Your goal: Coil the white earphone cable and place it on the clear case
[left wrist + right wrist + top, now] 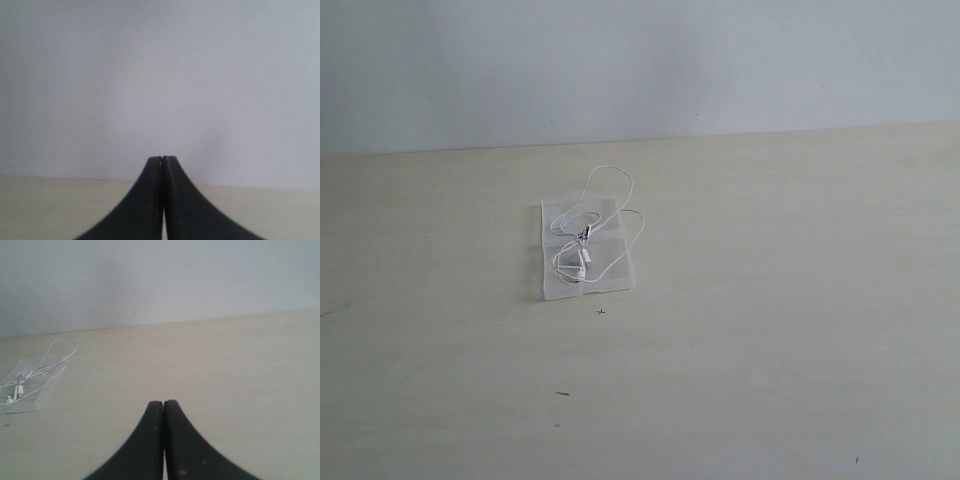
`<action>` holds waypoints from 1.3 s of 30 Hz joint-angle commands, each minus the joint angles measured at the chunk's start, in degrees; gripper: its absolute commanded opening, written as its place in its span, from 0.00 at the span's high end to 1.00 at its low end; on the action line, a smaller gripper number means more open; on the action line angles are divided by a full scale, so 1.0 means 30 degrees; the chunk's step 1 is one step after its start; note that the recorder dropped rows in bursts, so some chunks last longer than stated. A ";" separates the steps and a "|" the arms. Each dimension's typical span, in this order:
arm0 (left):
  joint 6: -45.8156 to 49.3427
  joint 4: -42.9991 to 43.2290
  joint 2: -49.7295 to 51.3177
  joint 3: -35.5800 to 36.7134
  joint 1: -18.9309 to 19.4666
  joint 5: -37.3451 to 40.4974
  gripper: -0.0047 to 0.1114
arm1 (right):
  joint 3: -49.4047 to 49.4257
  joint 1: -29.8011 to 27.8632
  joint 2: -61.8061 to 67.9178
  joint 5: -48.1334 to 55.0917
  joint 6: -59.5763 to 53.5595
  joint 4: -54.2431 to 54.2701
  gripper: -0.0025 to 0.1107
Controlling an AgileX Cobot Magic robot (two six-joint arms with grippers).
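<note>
The clear case [560,285] lies open and flat on the pale wooden table, near the middle of the exterior view. The white earphone cable [602,222] rests loosely looped on top of it, one loop spilling past the far edge. From the right wrist view the same case [30,395] and cable [52,355] sit far off to one side. My right gripper [163,402] is shut with nothing in it, well away from them. My left gripper [162,158] is shut and empty, facing the wall, with neither object in its view. Neither gripper shows in the exterior view.
The table [800,300] ends at a plain grey-white wall [640,70] behind the case. A small dark cross mark [601,311] sits just in front of the case, and a short dark fleck [563,394] lies nearer the front.
</note>
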 commanded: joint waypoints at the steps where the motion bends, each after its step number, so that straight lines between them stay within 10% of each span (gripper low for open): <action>1: 0.2654 -0.0222 -0.0062 0.0030 0.0019 -0.2274 0.96 | 0.0083 -0.0125 -0.0123 -0.0070 -0.0213 -0.0060 0.98; 11: 1.7268 -1.1172 -0.0490 0.2242 0.0019 0.1428 0.96 | 0.0083 -0.0125 -0.0123 -0.0070 -0.0213 -0.0060 0.98; 29: 1.6014 -1.3490 -0.2431 0.3958 0.0092 0.6377 0.96 | 0.0083 -0.0125 -0.0123 -0.0070 -0.0213 -0.0060 0.98; 39: 1.6014 -1.3364 -0.2431 0.3958 0.2374 0.6379 0.96 | 0.0083 -0.0125 -0.0123 -0.0070 -0.0213 -0.0060 0.98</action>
